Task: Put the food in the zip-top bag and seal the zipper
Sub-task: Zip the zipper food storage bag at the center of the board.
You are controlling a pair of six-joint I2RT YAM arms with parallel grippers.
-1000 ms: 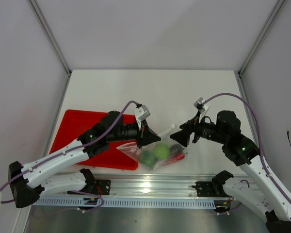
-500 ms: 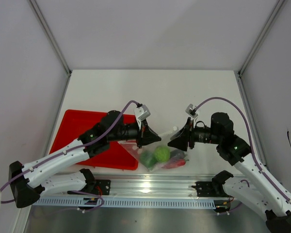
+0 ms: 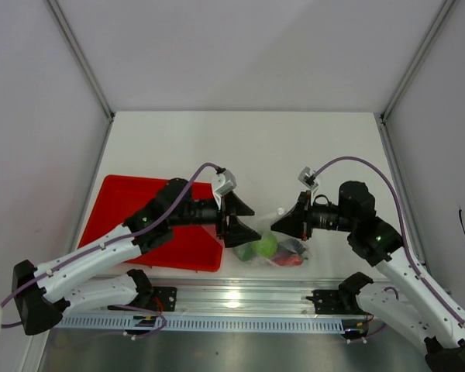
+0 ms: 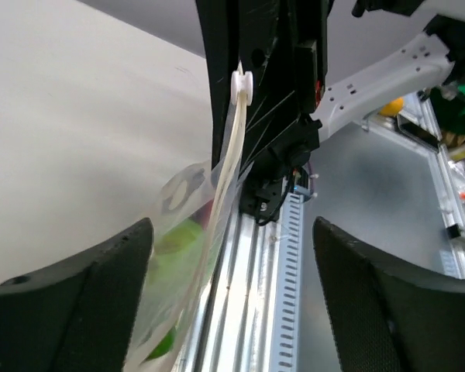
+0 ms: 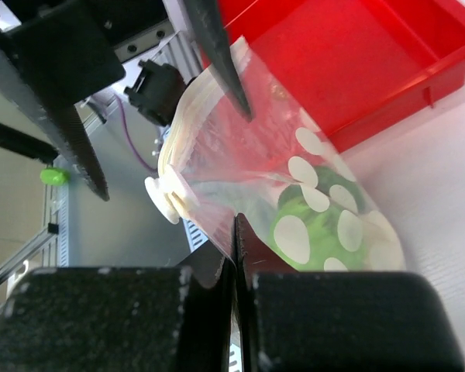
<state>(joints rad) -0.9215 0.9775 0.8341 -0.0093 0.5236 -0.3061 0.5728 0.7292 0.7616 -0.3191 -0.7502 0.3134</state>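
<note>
Your zip-top bag sits between the two grippers, just right of the red tray. A round green vegetable and the red chili show through its plastic. The right gripper is clamped on the bag. Its fingers are pressed together on the clear film just below the zipper, with the white slider just off to one side. The left gripper stands with its fingers apart, and the zipper strip runs up between them to the slider beyond their tips. The bag's filled belly lies on the arm-base side of both grippers.
</note>
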